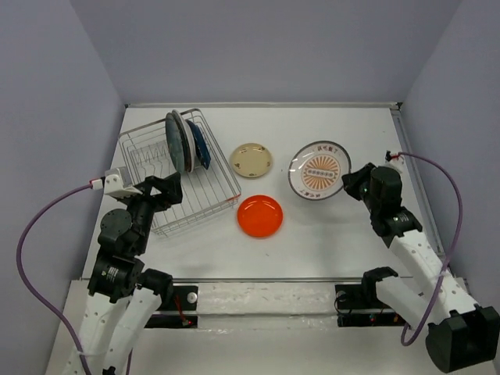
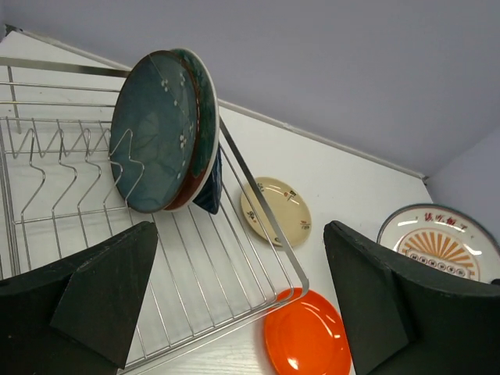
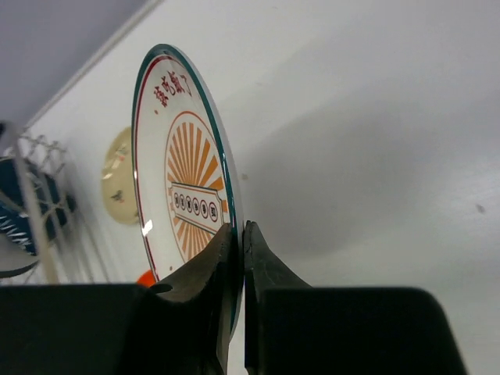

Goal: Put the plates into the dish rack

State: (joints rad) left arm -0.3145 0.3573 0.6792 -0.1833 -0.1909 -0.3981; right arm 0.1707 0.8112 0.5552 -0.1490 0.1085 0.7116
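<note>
The silver wire dish rack (image 1: 148,160) stands at the back left. In it a dark teal plate (image 1: 178,141), a red-and-teal floral plate (image 2: 205,117) right behind it and a dark blue leaf-shaped dish (image 1: 201,146) stand upright. The cream plate (image 1: 251,159) and the orange plate (image 1: 261,216) lie flat on the table. My right gripper (image 1: 349,183) is shut on the rim of the white plate with the orange emblem (image 1: 319,169) and holds it tilted. My left gripper (image 1: 168,187) is open and empty over the rack's near left corner.
The rack's right rim (image 2: 258,203) shows between my left fingers, with the orange plate (image 2: 308,336) just past its corner. Rows of bare tines (image 2: 55,156) fill the rack's left part. Grey walls close the table at the back and sides.
</note>
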